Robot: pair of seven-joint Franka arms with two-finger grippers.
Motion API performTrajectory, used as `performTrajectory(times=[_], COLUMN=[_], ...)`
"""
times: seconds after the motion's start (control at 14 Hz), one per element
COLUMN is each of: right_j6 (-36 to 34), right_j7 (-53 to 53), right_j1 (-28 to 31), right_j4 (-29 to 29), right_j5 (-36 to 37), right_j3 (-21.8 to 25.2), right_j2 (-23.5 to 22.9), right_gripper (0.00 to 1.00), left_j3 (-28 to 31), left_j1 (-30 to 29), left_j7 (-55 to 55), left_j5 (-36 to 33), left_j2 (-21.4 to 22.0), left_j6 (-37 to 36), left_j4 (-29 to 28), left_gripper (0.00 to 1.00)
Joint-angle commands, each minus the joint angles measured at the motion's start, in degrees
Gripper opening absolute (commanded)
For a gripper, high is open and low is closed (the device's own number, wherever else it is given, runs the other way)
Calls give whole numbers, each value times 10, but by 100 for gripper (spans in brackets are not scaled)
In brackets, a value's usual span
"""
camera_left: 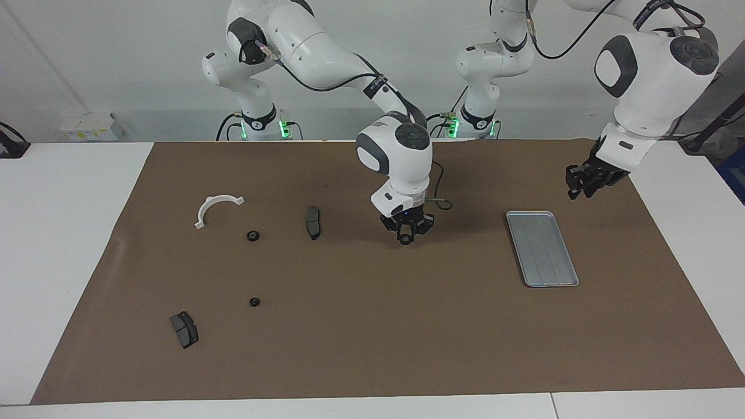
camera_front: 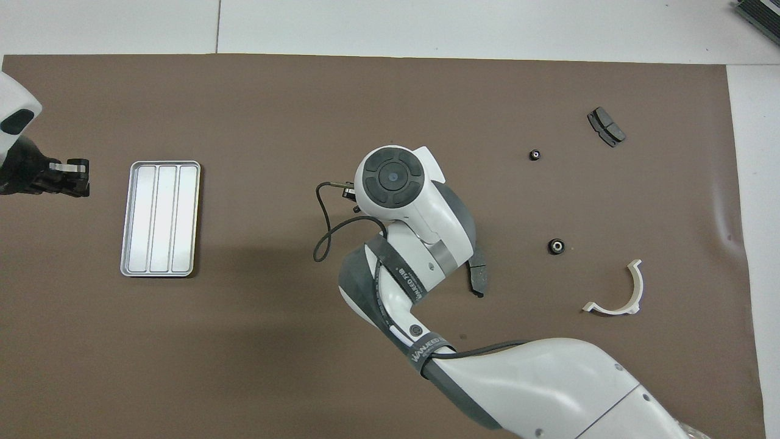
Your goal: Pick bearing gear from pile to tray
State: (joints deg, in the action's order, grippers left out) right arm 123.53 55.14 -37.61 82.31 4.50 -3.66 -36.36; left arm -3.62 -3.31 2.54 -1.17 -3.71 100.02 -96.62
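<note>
My right gripper (camera_left: 405,238) hangs above the brown mat, between a brake pad (camera_left: 313,222) and the tray (camera_left: 541,247). It is shut on a small black bearing gear (camera_left: 405,240). In the overhead view the right arm's wrist (camera_front: 393,180) hides the gripper and the gear. The silver ridged tray (camera_front: 160,217) holds nothing. Two more black gears (camera_left: 252,235) (camera_left: 254,302) lie on the mat toward the right arm's end, also visible in the overhead view (camera_front: 556,246) (camera_front: 534,155). My left gripper (camera_left: 582,185) waits in the air beside the tray.
A white half-ring bracket (camera_left: 216,207) lies beside the nearer gear. A second brake pad (camera_left: 184,329) lies farthest from the robots, toward the right arm's end. A black cable (camera_front: 323,235) loops off the right wrist.
</note>
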Motion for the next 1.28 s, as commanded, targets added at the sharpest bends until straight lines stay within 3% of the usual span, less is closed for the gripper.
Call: performTrajectory(times=[0.0,0.14,0.21,0.28,0.36,0.64,0.78,1.0,1.21], right_j6=[25,66,65,60,58,51,50,60,98], right_j7=[13,14,14,14,14,12,10,-24,-111], right_j1=[-4,-4,-4,-4,-4,7,24,60,107], right_j4=[42,88,92,88,86,87,111,214,341], right_j5=[11,11,11,11,11,10,9,9,1], right_j3=[1,0,1,1,1,1,1,1,1], right_j2=[9,23,24,24,24,48,76,164,252], right_gripper=[2,7,30,76,100,100,100,100,100], left_j3=[0,0,0,0,0,0,0,0,0], left_j1=[3,2,2,3,4,17,50,133,232], left_j7=[4,11,9,4,5,19,86,218,329], left_j5=[-1,-1,-1,-1,-2,-2,-2,-2,-5], left_j2=[4,5,5,5,5,3,-15,-60,-133], left_j6=[8,9,9,8,4,-3,15,76,138], left_j4=[-8,-8,-9,-10,-13,-26,-29,-30,-24], left_gripper=[100,100,100,100,100,100,100,100,100])
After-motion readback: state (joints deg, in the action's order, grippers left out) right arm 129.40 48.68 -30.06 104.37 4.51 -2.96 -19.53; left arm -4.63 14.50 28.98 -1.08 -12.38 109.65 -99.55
